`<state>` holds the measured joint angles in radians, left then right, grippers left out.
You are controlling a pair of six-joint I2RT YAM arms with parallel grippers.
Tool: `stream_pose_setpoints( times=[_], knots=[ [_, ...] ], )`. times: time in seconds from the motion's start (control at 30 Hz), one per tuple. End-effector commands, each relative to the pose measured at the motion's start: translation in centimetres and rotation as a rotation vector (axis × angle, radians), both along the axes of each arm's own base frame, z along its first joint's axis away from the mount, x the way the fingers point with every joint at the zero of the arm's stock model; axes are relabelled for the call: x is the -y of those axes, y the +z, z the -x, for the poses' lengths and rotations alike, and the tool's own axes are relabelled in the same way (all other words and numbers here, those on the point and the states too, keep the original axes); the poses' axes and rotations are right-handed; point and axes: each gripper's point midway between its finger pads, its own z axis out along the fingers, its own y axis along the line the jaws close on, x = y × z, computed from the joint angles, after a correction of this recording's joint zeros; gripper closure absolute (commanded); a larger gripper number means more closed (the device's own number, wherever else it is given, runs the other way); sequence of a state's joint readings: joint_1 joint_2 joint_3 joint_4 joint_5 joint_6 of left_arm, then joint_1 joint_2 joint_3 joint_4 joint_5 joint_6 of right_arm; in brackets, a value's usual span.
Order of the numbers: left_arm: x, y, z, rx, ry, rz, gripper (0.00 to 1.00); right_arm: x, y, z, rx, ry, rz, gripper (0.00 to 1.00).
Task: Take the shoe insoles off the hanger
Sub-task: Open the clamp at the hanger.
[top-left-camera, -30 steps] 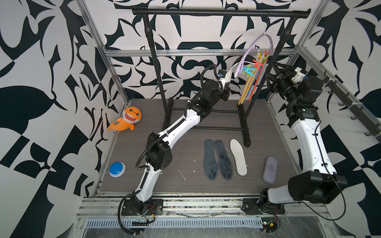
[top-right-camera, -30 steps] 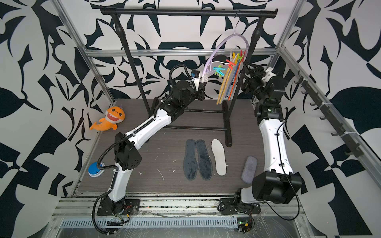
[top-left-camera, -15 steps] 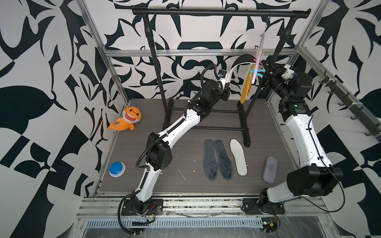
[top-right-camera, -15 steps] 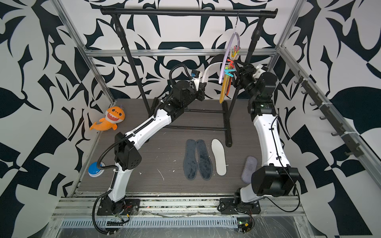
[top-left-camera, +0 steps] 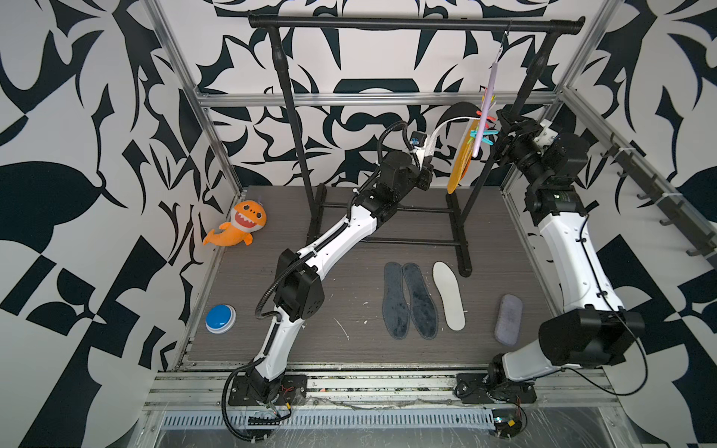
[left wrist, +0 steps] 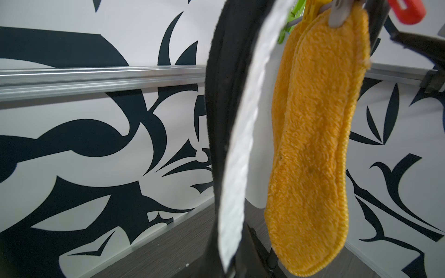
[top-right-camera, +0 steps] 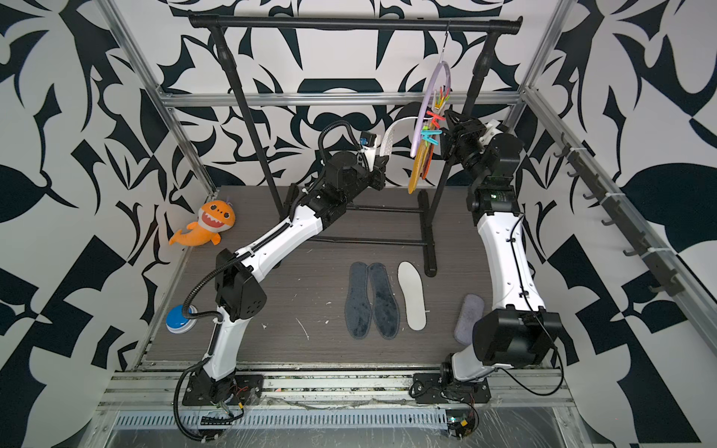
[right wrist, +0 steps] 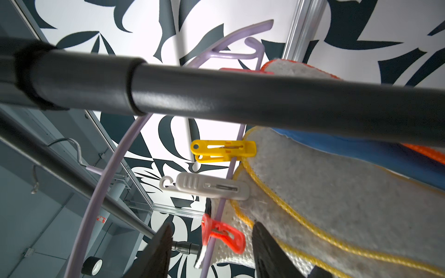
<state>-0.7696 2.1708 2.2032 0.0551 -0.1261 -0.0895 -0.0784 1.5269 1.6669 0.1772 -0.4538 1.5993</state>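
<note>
Step in hand: unpegging the white insole (left wrist: pixel 243 149). It hangs from the hanger (top-left-camera: pixel 489 91) on the black rail (top-left-camera: pixel 388 24). Its lower end is clenched in the left gripper (top-left-camera: pixel 428 151) and held out sideways. The right gripper (right wrist: pixel 212 226) has its jaws apart on either side of the red peg (right wrist: pixel 224 237). The next move probably calls for squeezing that peg so the insole slips free.

A tall black tubular clothes rail (top-left-camera: pixel 388 24) stands at the back of the grey wood-grain bench (top-left-camera: pixel 349 349). A pale lilac arched plastic hanger (top-left-camera: pixel 492 79) hangs near the right end of its top bar, shoe insoles (top-left-camera: pixel 461 163) pegged beneath. In front lie two fuzzy dark grey-blue insoles (top-left-camera: pixel 419 300) side by side, a flat white insole (top-left-camera: pixel 449 296) just right, and a thick lilac-grey oblong pad (top-left-camera: pixel 508 320) farther right.
</note>
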Motion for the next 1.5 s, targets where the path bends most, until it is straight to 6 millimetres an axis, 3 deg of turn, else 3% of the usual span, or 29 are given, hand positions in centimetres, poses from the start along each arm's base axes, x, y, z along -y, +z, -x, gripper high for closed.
stream_pose_setpoints(
  times=[0.0,0.3,0.5,0.93,1.47],
  knots=[
    [0.2,-0.2,-0.1,-0.002,-0.014,0.016,1.0,-0.2,3.7,1.4,0.103,-0.003,-0.006,0.42],
    [0.2,-0.2,0.0,-0.002,-0.021,0.02,1.0,-0.4,3.4,0.9,0.09,-0.006,-0.021,0.41],
    [0.3,-0.4,0.1,-0.006,-0.028,0.021,1.0,-1.4,3.7,0.6,0.093,0.016,-0.032,0.45],
    [0.3,-0.4,0.3,-0.005,-0.033,0.022,1.0,-1.5,3.5,0.3,0.09,0.009,-0.037,0.55],
    [0.2,-0.3,0.3,-0.005,-0.032,0.021,1.0,-1.1,3.3,-0.2,0.083,-0.016,-0.042,0.51]
  ],
)
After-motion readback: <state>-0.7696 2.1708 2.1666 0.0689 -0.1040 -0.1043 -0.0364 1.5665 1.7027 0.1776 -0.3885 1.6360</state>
